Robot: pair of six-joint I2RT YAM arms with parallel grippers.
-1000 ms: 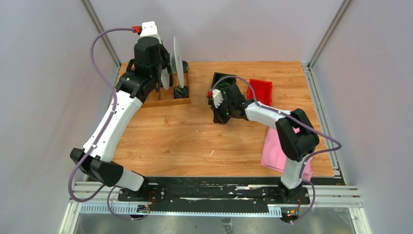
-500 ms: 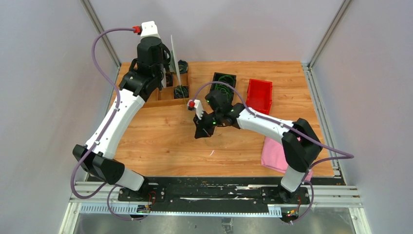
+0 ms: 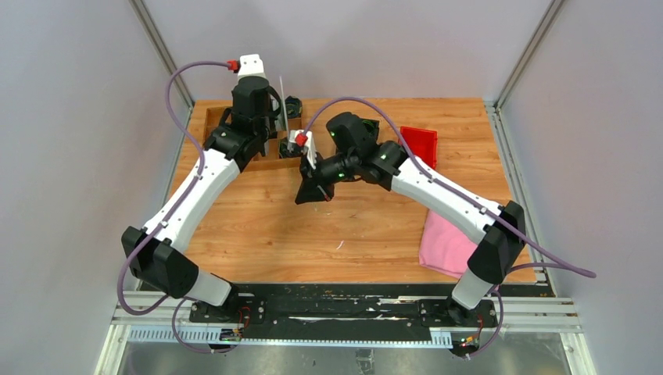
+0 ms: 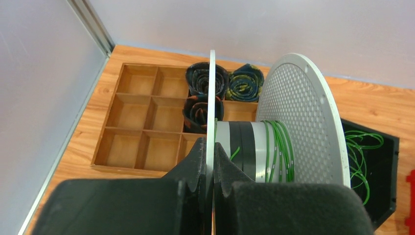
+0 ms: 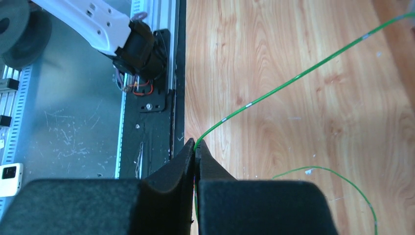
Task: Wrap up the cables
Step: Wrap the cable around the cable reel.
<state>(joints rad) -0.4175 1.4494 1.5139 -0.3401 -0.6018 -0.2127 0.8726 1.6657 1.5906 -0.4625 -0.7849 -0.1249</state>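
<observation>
My right gripper point(image 5: 195, 148), swung from bin point(image 4: 394, 142) toward spool point(image 4: 298, 122), pinches one cable point(image 5: 293, 78) near its end: light, springy, slippery; left gripper point(image 4: 209, 147) clamps the spool.

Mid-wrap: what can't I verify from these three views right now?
Right wrist view: the cable pinched in the right gripper runs off the top right edge; its far end is cut off.
Left wrist view: the left gripper hides the lower part of the spool; the right edge crops the red bin.
Top view: the cable is too thin to trace, and the right arm covers the black bin.
</observation>
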